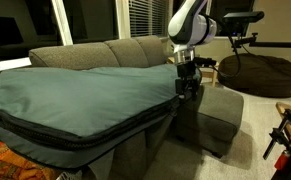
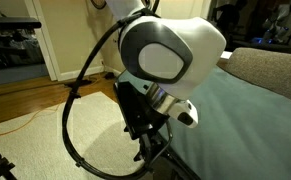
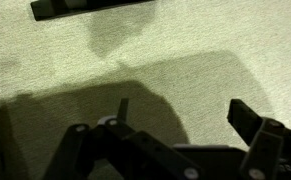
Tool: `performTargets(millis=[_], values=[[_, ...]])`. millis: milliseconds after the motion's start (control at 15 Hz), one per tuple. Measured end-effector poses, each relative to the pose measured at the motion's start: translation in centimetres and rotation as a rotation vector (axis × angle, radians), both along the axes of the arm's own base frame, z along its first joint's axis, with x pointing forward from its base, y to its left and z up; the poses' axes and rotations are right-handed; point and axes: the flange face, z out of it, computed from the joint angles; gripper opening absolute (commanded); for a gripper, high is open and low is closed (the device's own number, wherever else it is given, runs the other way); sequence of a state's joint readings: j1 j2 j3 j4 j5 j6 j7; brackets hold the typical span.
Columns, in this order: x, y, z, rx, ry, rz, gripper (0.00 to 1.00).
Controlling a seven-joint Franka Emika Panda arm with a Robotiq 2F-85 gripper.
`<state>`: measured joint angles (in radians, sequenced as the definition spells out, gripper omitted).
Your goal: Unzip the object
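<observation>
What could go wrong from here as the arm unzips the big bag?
1. The hand is open with only carpet between its fingers in the wrist view, so it may close beside the zipper band and grasp nothing.
2. The black cable loops beside the arm and might snag as it pulls along the bag.

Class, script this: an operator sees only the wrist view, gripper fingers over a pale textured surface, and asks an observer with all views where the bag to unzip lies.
Operator: Where is the bag?
Observer: The bag lies flat on the grey sofa.
Operator: And my gripper?
Observer: The gripper hangs at the bag's narrow end; whether it touches, I cannot tell.
</observation>
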<state>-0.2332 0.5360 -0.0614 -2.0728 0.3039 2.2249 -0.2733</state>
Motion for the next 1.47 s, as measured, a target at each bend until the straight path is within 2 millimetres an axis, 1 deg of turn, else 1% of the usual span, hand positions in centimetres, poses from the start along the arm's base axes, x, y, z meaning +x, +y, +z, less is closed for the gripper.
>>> performTargets(millis=[467, 867, 1467], values=[[-0.9, -1.4, -1.3, 0.026, -0.040, -0.010, 1.00], [-0.7, -0.5, -3.0, 0.025, -0.063, -0.011, 1.00], [-0.4, -0.3, -3.0, 0.025, -0.067, -0.005, 1.00]])
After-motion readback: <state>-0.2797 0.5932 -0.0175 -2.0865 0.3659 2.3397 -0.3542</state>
